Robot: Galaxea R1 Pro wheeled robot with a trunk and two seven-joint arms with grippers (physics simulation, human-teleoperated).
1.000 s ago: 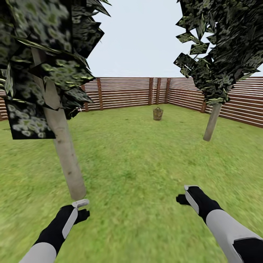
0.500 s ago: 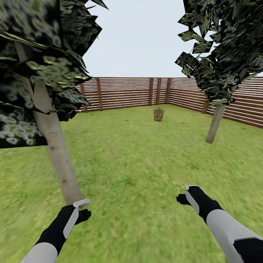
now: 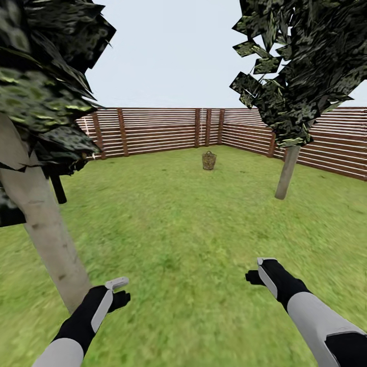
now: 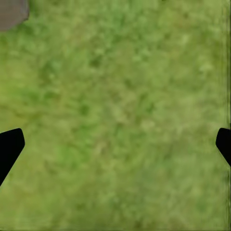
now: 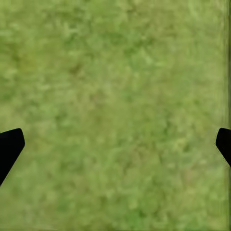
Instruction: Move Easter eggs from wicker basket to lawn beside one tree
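The wicker basket (image 3: 209,160) stood far off on the lawn (image 3: 193,224), close to the corner of the slatted brown fence (image 3: 153,130) that ringed the garden. From the head view it read as a small, brown, open-weave tub, a little taller than wide; it was too distant to tell whether any eggs lay inside.

To the basket's right and nearer the robot rose a tree (image 3: 286,171) with a thin, slightly leaning grey-brown trunk under a dark, jagged crown. A second, much closer tree (image 3: 43,229) stood on the left, its pale trunk planted just beside the left gripper (image 3: 118,290).

Both arms reached forward low over the grass, well apart from each other, with the right gripper (image 3: 257,270) on the other side.

The head view gave the garden's layout but not the jaws' spread. The wrist views supplied that: the left gripper (image 4: 115,142) and the right gripper (image 5: 115,142) each showed dark fingertips at opposite edges of the picture, spread wide with nothing held, over bare grass. The left wrist view also caught a grey patch in one corner, what it was I could not tell.
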